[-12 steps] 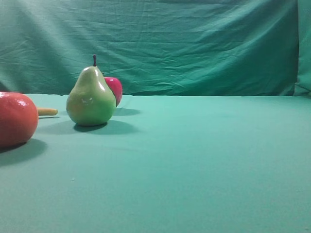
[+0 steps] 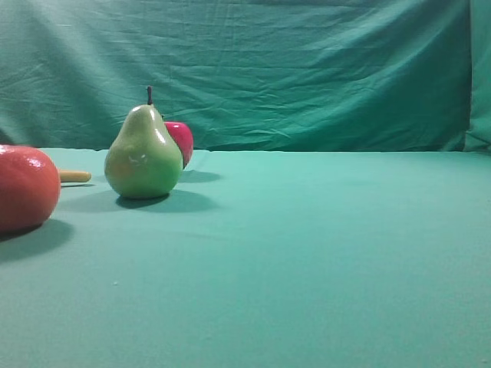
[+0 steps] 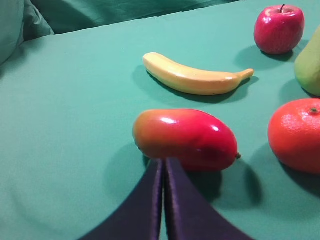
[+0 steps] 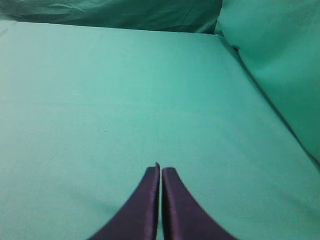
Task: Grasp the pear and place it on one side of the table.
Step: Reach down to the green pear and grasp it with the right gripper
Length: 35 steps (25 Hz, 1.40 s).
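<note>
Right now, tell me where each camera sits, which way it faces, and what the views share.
Exterior high: low in front of the table, facing the curtain; sees the pear, apple, orange; no robot parts.
Left wrist: on the left arm, looking down past the shut left gripper at a mango, banana, apple, orange and the pear's edge.
Right wrist: on the right arm, over bare cloth; only the shut right gripper shows.
Shared: exterior and left wrist both show the pear, apple, orange and banana.

Lab/studio setup: teal cloth table [image 2: 322, 253] w/ matching backdrop curtain [image 2: 307, 69].
</note>
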Each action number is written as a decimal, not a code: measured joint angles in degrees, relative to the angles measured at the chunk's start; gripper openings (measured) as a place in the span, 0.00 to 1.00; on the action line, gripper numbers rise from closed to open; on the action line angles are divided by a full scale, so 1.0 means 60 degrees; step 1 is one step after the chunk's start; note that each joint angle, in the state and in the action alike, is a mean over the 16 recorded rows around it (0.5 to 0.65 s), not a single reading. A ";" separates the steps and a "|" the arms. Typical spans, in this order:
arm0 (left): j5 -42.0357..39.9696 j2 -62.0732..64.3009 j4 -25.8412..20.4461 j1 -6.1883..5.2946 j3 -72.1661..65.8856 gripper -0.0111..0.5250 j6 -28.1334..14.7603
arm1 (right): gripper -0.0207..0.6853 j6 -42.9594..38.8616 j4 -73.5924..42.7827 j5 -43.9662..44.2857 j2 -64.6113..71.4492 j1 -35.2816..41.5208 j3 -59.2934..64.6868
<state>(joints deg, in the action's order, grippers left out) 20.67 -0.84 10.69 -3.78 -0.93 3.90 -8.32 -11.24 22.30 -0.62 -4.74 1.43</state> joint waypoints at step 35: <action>0.0000 0.0000 0.0000 0.0000 0.0000 0.02 0.0000 | 0.03 -0.1952 -0.1022 -0.5307 0.4870 -0.0153 -0.2454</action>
<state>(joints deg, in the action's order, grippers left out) 20.67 -0.84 10.69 -3.78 -0.93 3.90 -20.03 -17.37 -9.54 28.60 -5.66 -13.29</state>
